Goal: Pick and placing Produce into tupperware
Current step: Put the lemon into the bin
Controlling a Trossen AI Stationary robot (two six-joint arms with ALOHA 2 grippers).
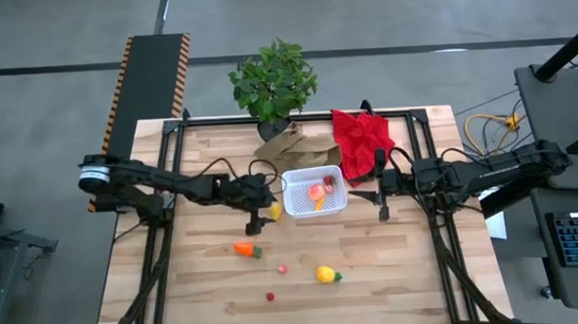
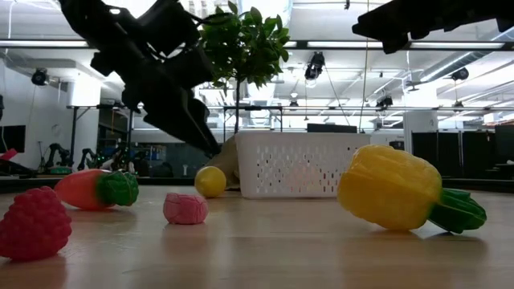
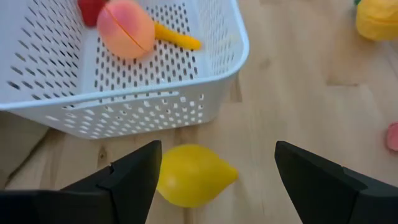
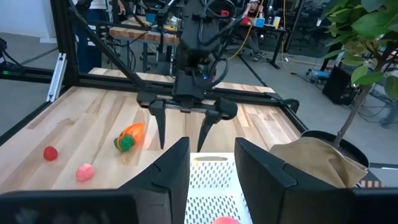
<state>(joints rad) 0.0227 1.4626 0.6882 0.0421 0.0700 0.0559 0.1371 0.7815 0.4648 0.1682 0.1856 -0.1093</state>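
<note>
Hovering left gripper point(image 3: 214, 177), jaws wide open, over lemon point(image 3: 194, 175) lying just beside white container point(image 1: 314, 193). Looking light, hard, slick, rounded; gripping across its middle advised. Waiting beside container: right gripper point(image 1: 380, 189), part-open, empty.

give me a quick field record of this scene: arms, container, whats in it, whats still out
left gripper: open, over the yellow lemon beside the container
right gripper: above the container's right side, holding nothing
container: white perforated tupperware, table centre
inside: peach-pink fruit, red piece, orange-yellow piece
still out: carrot, yellow pineapple, pink piece, red berry
</note>
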